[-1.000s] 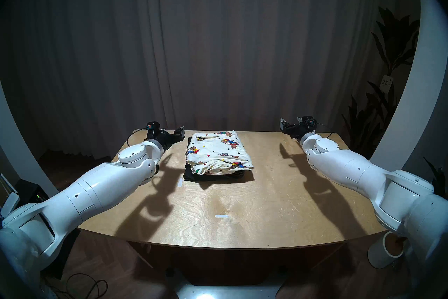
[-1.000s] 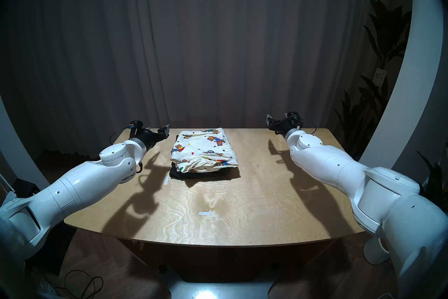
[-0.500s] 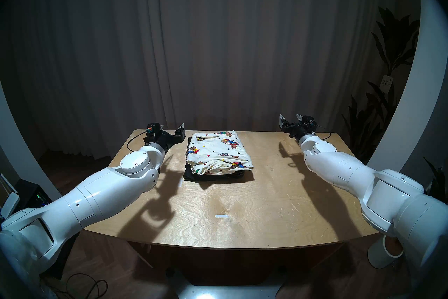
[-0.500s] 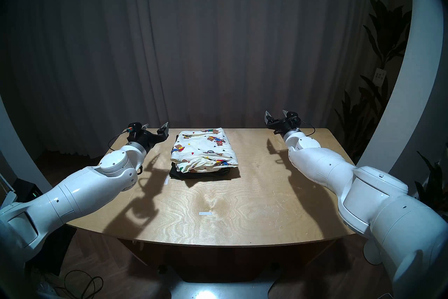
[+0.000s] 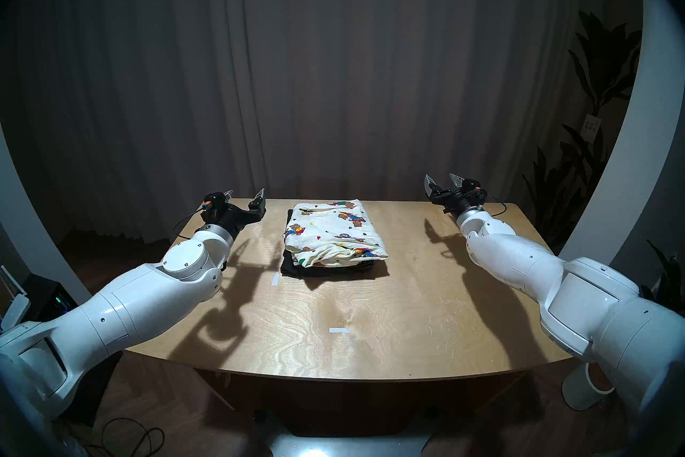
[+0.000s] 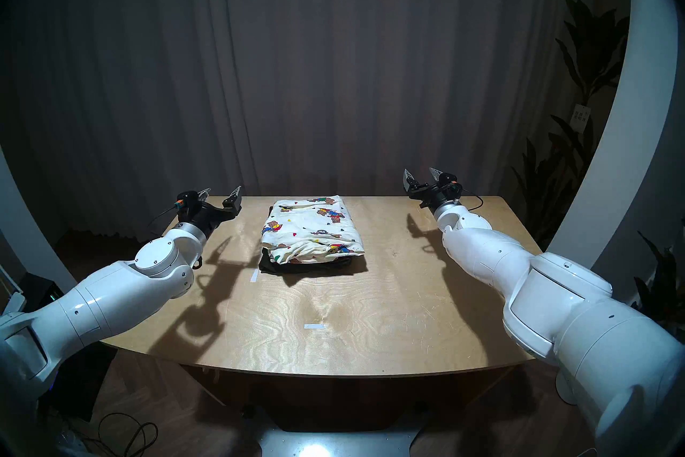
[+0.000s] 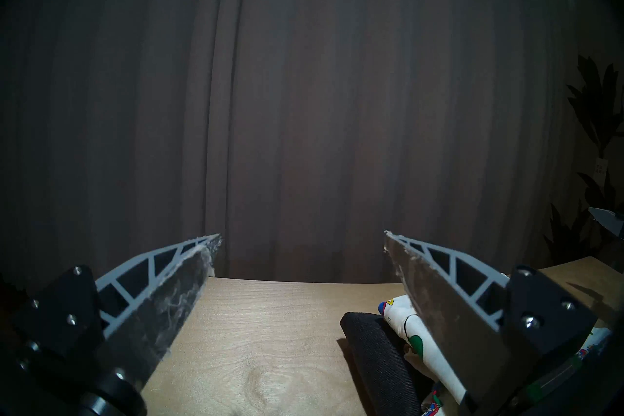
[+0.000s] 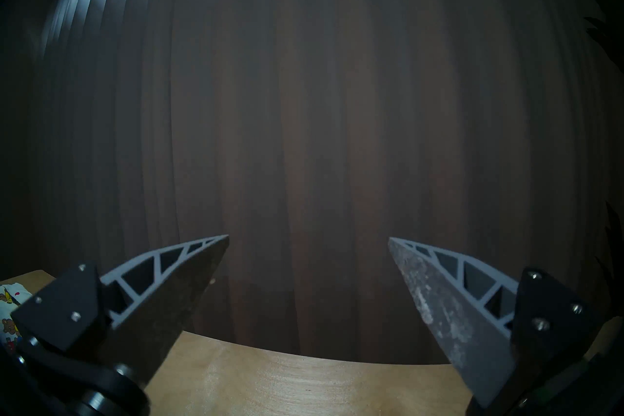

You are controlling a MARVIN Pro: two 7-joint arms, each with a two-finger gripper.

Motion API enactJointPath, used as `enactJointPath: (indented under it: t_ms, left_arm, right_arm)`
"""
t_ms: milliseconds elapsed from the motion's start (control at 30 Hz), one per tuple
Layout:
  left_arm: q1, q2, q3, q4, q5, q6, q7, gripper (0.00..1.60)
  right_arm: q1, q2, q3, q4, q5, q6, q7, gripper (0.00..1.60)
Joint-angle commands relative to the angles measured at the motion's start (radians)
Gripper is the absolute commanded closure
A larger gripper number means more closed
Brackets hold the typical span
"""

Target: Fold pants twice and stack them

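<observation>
The cream bear-print pants (image 5: 333, 232) (image 6: 313, 230) lie folded on top of the folded black pants (image 5: 296, 269) (image 6: 274, 266), a stack at the far middle of the wooden table (image 5: 370, 326). My left gripper (image 5: 245, 193) (image 6: 221, 191) hovers open to the left of the stack, above the table's far left corner, holding nothing. My right gripper (image 5: 442, 179) (image 6: 420, 173) hovers open well to the stack's right, above the far edge, also empty. In the left wrist view the black pants (image 7: 378, 361) and the cream pants (image 7: 405, 317) show beside the right finger (image 7: 435, 300).
Two white tape strips (image 5: 339, 330) (image 5: 274, 279) are stuck to the table top. A dark curtain (image 5: 333, 74) hangs behind the table. A plant (image 5: 593, 148) stands at the far right and a white cylinder (image 5: 587, 387) stands on the floor at the right.
The left arm has drawn back leftward, away from the stack, and its gripper has rolled level. The right gripper has risen slightly and rolled level too. Both pairs of pants lie unmoved.
</observation>
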Motion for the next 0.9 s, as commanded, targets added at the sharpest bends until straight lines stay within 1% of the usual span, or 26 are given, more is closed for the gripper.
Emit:
enactJointPath:
  t_ms: [0,533,867]
  left_arm:
    - [-0.021,-0.015,-0.017,0.008,-0.010,-0.022,-0.021,0.00]
    - [-0.022,-0.019,-0.017,0.018,-0.018,-0.029,-0.040,0.00]
    - [-0.022,-0.019,-0.018,0.019,-0.019,-0.031,-0.044,0.00]
  right_arm:
    - [0.036,-0.051,0.030,0.042,0.032,-0.006,0.056,0.00]
    - [0.054,-0.087,0.056,0.124,0.056,-0.006,0.135,0.00]
    - [0.062,-0.100,0.065,0.153,0.063,-0.007,0.161,0.00]
